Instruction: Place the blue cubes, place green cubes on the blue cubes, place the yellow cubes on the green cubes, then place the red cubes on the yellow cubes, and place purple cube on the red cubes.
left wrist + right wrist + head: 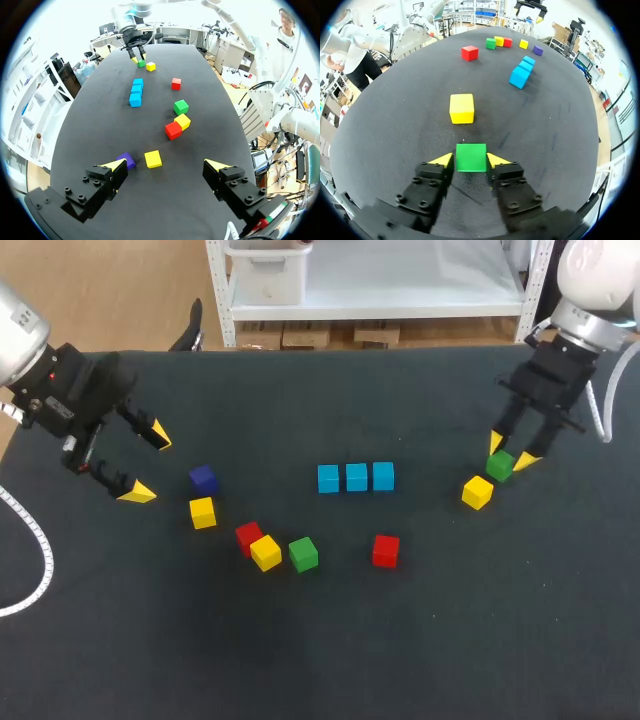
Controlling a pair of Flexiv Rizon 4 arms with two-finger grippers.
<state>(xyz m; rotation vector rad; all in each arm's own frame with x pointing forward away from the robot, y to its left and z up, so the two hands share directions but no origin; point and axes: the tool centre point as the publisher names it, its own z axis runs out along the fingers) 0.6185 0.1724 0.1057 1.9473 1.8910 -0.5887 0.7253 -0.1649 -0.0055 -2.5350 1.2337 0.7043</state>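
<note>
Three blue cubes (356, 477) stand in a row at mid-table. At the right, my right gripper (511, 454) is down over a green cube (500, 465); in the right wrist view both yellow tips touch the sides of this green cube (471, 157), which rests on the table. A yellow cube (477, 492) lies just beside it. My left gripper (148, 463) hangs open and empty at the left, near the purple cube (203, 478) and a second yellow cube (203, 512). The front holds a red cube (248, 536), a yellow cube (265, 552), a green cube (303, 554) and another red cube (385, 550).
The black table (320, 660) ends short of a white shelf at the far side. A white cable (38, 560) curls along its left edge, under my left arm.
</note>
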